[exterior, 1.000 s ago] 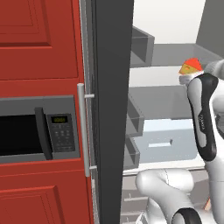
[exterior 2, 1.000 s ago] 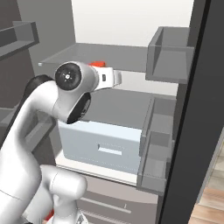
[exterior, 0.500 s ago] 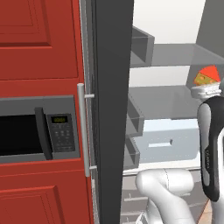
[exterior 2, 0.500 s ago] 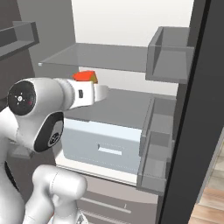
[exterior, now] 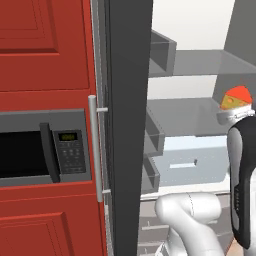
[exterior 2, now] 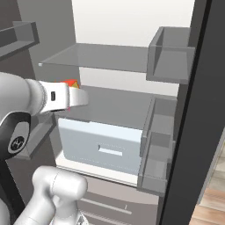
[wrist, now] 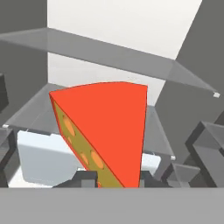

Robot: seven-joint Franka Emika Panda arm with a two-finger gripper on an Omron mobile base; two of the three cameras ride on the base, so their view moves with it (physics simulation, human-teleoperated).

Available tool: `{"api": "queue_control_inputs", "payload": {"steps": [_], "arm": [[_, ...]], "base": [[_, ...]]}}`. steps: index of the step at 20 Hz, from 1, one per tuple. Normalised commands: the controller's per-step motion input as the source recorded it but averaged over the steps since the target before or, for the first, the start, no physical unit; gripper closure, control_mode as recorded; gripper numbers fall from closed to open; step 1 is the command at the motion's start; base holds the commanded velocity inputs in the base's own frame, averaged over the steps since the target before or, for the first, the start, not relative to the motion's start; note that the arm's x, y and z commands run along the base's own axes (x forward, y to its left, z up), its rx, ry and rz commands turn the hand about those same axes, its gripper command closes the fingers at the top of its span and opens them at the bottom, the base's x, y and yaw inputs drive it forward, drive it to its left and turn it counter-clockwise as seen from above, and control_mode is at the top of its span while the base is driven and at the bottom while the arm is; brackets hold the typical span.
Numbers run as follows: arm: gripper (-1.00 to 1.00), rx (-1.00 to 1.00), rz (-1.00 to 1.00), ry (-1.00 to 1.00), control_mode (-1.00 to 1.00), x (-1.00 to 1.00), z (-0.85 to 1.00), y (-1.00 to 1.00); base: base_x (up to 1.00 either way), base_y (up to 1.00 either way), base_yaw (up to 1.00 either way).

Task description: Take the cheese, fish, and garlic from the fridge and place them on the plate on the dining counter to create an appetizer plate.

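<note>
The cheese, a wedge with a red top and a yellow holed side, stands upright between my fingertips and is close to the hand camera. My gripper is shut on it. In the left base view the cheese sits atop the gripper at the right, in front of the open fridge. The right base view has the cheese peeking over the gripper before the fridge shelves. Garlic, plate and dining counter are out of view.
Beside the fridge on the left, a grey microwave sits in red cabinets. A pale drawer lies under the glass shelves. Door bins jut out on the right, with wooden floor beyond.
The arm has drawn back out of the fridge with the cheese held, shifting right in the left base view and left in the right base view.
</note>
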Motion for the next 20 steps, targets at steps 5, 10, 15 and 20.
{"api": "queue_control_inputs", "payload": {"steps": [5,10,15,20], "arm": [[1.00,0.00,0.00,0.04,1.00,-0.16,-0.01,0.04],[1.00,0.00,0.00,0.00,1.00,0.00,0.00,0.00],[1.00,0.00,0.00,0.00,1.00,0.00,0.00,0.00],[1.00,0.00,0.00,0.00,1.00,0.00,0.00,0.00]], "base": [[-0.11,0.00,0.00],[-0.98,0.00,0.00],[-0.97,0.03,-0.08],[-0.48,0.09,-0.74]]}}
